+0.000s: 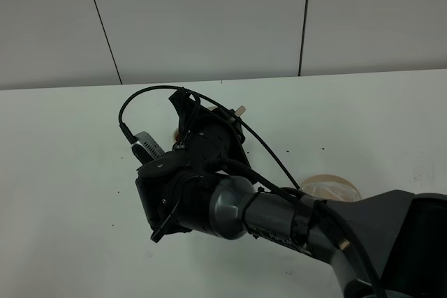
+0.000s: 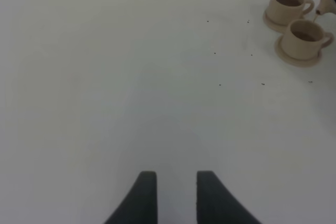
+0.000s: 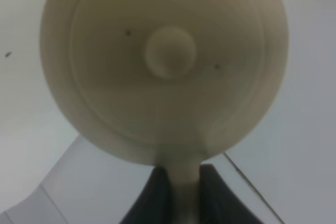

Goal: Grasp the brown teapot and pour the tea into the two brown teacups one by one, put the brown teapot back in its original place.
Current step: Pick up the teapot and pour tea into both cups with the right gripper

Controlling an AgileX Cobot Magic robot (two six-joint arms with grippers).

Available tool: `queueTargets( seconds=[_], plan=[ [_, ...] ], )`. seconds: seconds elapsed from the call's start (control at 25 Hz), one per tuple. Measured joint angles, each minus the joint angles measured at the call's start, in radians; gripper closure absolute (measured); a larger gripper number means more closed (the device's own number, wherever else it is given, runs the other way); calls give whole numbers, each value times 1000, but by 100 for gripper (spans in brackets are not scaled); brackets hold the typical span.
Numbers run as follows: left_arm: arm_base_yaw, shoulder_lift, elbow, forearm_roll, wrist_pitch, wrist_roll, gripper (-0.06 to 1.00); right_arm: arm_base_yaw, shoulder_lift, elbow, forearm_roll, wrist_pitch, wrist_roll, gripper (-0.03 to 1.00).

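— Where was free room seen?
— Bare white table (image 2: 105,77) was seen ahead of the left gripper (image 2: 177,195).
— What stood in the way?
— Two teacups (image 2: 294,22) on saucers were set just beside each other far off; above them, the right arm (image 1: 230,200) blocked the middle.

I see my right arm (image 1: 230,207) reaching from the lower right across the middle of the white table (image 1: 63,172), covering most of what lies beneath it. The wide saucer (image 1: 335,188) sits on the table to the right of the arm's wrist, partly hidden behind the arm. In my left wrist view the two teacups (image 2: 286,4) (image 2: 304,38) stand just beside each other, each on its own small saucer (image 2: 294,59), with tea inside both. The teapot's (image 3: 163,61) spout (image 2: 325,3) hangs just beside them, over the nearer cup's rim. In my right wrist view its handle sits between my right gripper's (image 3: 184,198) fingers.
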Motion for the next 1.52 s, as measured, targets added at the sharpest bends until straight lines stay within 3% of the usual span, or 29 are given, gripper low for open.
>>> queueTargets(
  seconds=[1.52],
  plan=[
    [0,0,0,0,0,-1,69,0,0,0,-11,0,-13,87]
  ],
)
